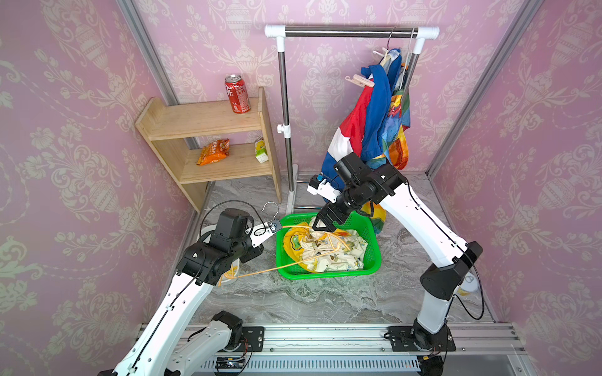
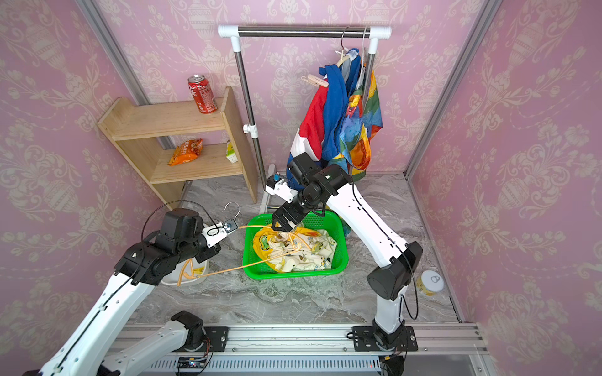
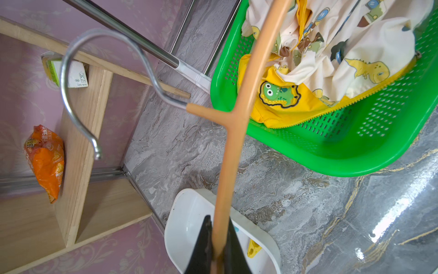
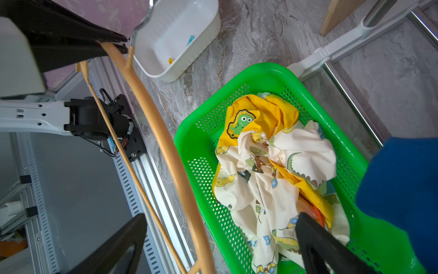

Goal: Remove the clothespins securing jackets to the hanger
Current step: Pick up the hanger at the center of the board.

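My left gripper (image 1: 275, 225) (image 3: 219, 219) is shut on a tan hanger (image 1: 260, 272) (image 3: 233, 142) near its metal hook. The hanger is bare and slants over the green basket (image 1: 371, 241) (image 4: 189, 132), which holds the yellow dinosaur jacket (image 1: 329, 250) (image 4: 272, 166). My right gripper (image 1: 321, 228) (image 4: 221, 215) stands open just above that jacket, with the hanger's arm passing between its jaws untouched. The blue-red-white jacket (image 1: 374, 117) and the rainbow jacket (image 1: 399, 140) hang on the rack. A pink-beige clothespin (image 1: 360, 81) (image 2: 315, 80) sticks out of the blue one.
A white bin (image 3: 184, 213) (image 4: 189, 64) under my left arm holds a yellow clothespin (image 3: 254, 248) and a blue one (image 4: 190, 39). The rack (image 1: 351, 32) stands behind the basket. A wooden shelf (image 1: 208, 120) at the back left carries a red can (image 1: 237, 94) and snacks.
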